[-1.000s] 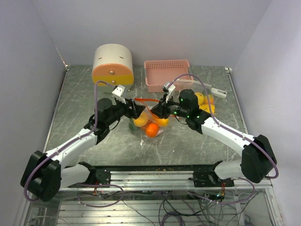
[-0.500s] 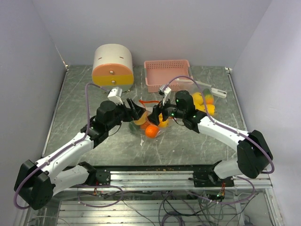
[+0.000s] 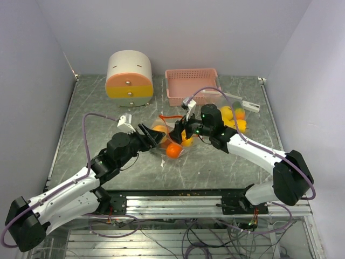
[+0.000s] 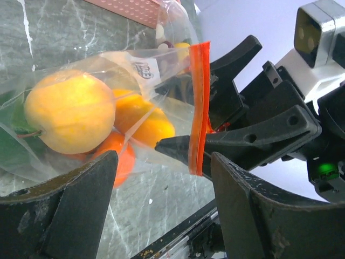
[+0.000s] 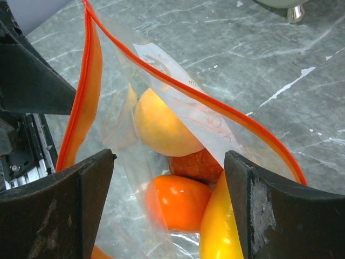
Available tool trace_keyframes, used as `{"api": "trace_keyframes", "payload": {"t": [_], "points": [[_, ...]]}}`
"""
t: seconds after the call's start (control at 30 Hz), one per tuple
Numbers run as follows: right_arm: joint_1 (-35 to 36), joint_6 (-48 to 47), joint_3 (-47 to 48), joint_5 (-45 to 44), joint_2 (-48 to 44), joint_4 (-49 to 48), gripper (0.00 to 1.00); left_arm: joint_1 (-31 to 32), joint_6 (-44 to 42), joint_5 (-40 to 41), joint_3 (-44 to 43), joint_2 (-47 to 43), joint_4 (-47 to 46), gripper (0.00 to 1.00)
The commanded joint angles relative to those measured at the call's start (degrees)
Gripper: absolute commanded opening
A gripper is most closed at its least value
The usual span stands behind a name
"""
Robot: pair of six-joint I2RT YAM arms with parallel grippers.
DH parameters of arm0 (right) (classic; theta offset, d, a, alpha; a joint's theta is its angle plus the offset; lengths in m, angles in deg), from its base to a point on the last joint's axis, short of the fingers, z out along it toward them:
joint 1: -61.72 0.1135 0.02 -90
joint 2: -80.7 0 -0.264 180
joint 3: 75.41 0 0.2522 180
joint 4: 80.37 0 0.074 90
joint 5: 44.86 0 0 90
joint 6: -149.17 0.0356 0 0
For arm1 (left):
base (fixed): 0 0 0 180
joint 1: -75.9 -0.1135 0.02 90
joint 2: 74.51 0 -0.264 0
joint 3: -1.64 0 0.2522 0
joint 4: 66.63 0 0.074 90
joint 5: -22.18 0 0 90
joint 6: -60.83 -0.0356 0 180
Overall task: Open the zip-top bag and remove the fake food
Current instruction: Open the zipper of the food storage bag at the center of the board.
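The clear zip-top bag lies mid-table, its orange zip strip raised and the mouth gaping. Inside is fake food: a yellow fruit, an orange one, a reddish-brown piece and a long yellow piece. My right gripper hangs open just over the mouth, gripping nothing. My left gripper is open and empty, just left of the bag, facing the zip strip and the yellow fruit. More fake food lies in another clear bag on the right.
A pink basket stands at the back centre and the round cream, orange and yellow drawer box at the back left. A white strip-like object lies beyond the other bag of food. Side walls close in the table.
My right gripper has opened and now hangs over the bag's mouth. My left gripper has turned but stays right beside the bag, still open.
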Motion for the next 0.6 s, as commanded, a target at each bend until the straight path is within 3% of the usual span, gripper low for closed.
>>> {"api": "trace_keyframes", "payload": {"t": [0.0, 0.3, 0.4, 0.57], "points": [[1.14, -0.83, -0.02, -0.41, -1.21, -0.95, 0.84, 0.57, 1.27, 2.88, -1.15, 0.61, -1.12, 0.8], [2.31, -1.49, 0.09, -1.41, -1.88, -0.34, 0.84, 0.75, -0.05, 0.57, -7.83, 9.21, -4.52, 0.81], [2.51, -1.38, -0.09, -1.4, -2.02, -0.43, 0.84, 0.84, -1.34, 1.99, -10.35, 11.32, -1.77, 0.81], [2.74, -1.39, -0.62, -1.82, -2.58, -0.73, 0.83, 0.84, -2.23, 4.22, -11.55, 12.79, 0.46, 0.75]]}}
